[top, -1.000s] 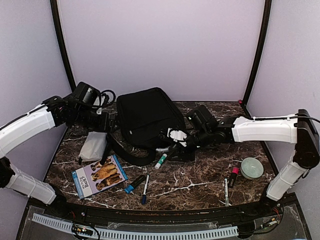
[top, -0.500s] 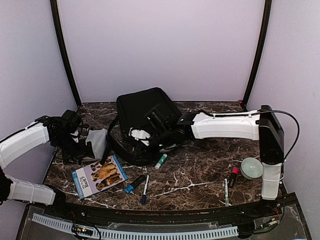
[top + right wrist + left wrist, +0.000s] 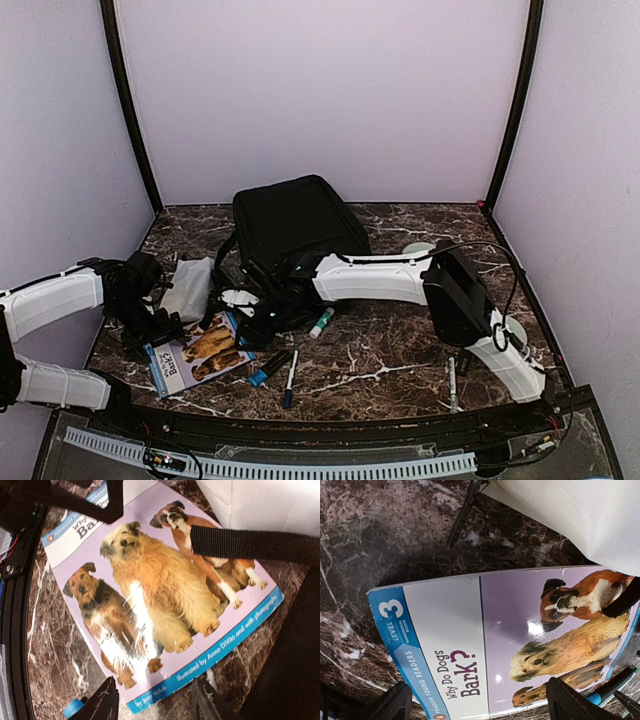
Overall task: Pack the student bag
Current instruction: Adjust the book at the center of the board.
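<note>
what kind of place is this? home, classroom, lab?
Probably a lab test booth: plain lilac panels wall in a marble-pattern table, with the student bag, a dog book and pens laid out on it.

Left arm (image 3: 60,298), white shell, black joints: forearm low, angled inward. Left gripper (image 3: 153,329), black, two fingers, tilted downward, fingers spread wide, nothing between. Right arm (image 3: 375,278), same build: elbow folded, forearm crossing leftward. Right gripper (image 3: 243,305) roughly half spread, empty.
</note>
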`<state>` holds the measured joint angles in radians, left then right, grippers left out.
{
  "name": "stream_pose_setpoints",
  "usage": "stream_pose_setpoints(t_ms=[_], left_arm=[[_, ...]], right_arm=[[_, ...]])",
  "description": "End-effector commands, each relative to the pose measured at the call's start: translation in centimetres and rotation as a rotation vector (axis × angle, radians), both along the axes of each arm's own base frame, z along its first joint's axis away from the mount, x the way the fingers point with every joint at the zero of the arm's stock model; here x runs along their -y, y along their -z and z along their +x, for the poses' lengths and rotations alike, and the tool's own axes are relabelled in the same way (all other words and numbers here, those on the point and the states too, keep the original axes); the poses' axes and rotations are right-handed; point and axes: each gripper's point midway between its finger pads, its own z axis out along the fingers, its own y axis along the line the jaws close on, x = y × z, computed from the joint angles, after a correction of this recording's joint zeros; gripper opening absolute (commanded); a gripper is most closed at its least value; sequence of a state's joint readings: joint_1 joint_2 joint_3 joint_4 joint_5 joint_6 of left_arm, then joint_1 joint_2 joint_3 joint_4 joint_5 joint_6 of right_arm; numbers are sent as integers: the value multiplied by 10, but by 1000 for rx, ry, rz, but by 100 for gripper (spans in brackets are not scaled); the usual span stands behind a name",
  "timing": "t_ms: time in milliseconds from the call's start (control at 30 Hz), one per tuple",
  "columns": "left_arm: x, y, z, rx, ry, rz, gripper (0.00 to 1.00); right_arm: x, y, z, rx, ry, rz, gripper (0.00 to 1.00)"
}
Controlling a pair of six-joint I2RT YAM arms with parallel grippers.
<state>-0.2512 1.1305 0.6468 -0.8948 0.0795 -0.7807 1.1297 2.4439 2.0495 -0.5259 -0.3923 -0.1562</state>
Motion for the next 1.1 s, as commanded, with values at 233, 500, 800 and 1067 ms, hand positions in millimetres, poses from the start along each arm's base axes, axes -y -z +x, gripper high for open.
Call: stream_pose_setpoints(t_ms=[233,500,800,1067], left_arm=[[21,31,-1,-48,-42,-125,95],[40,42,28,14,-17,-196,91],[107,50,59,34,188,-249,88],[85,24,68,115,187,-102,87]], right_arm=[[-12,19,1,-30,30,-26,50],[9,24,2,6,32,-81,50],[46,39,-4,-20,33,-174,49],[49,21,-6,-13,26,-149,49]])
